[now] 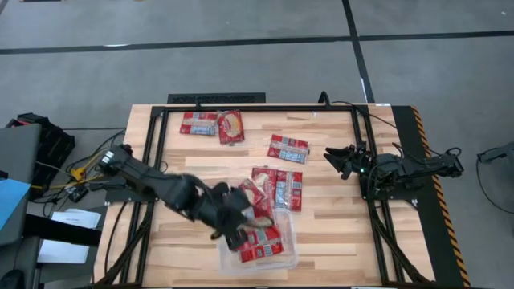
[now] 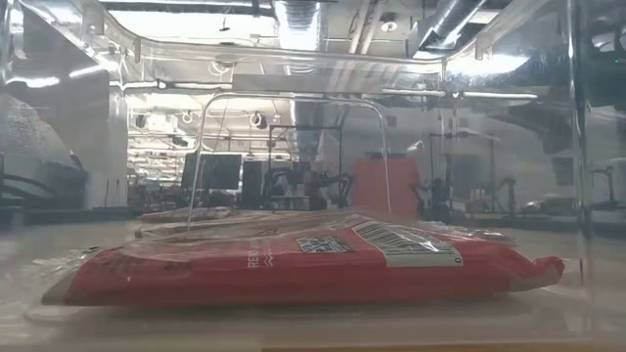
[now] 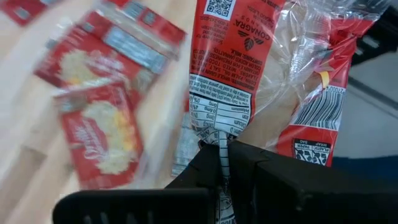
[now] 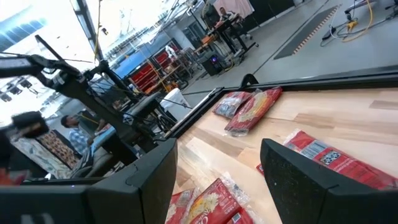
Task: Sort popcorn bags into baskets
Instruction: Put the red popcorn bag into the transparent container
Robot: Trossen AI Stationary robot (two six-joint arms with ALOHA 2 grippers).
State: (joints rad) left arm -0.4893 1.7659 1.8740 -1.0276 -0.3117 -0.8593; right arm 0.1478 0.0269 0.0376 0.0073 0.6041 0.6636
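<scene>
My left gripper (image 1: 238, 227) hovers above the clear basket (image 1: 289, 258) near the table's front edge, shut on a red popcorn bag (image 1: 254, 202) in clear wrap. The left wrist view shows that bag (image 3: 230, 56) reaching away from the gripper (image 3: 224, 158). Red bags (image 1: 261, 242) lie flat in the basket; in the low view one of them (image 2: 293, 266) rests on the basket's floor. Loose bags lie flat on the table (image 1: 278, 189), (image 1: 287, 148), (image 1: 213, 125). My right gripper (image 1: 337, 159) waits open at the table's right side, apart from the bags. My left gripper pinches the bag's thin end seam (image 3: 222, 138) between its two fingers, in line with the bag's length. The fingers slant downward from the table's left side. The bag juts out past the fingertips, lifted clear over the basket.
A black frame (image 1: 257, 107) runs around the wooden table top. Through the right wrist view, two far bags (image 4: 249, 107) and a nearer one (image 4: 329, 155) lie beyond my right gripper (image 4: 217, 186). Bare wood is free at the near left (image 1: 177, 249) and near right (image 1: 337, 241).
</scene>
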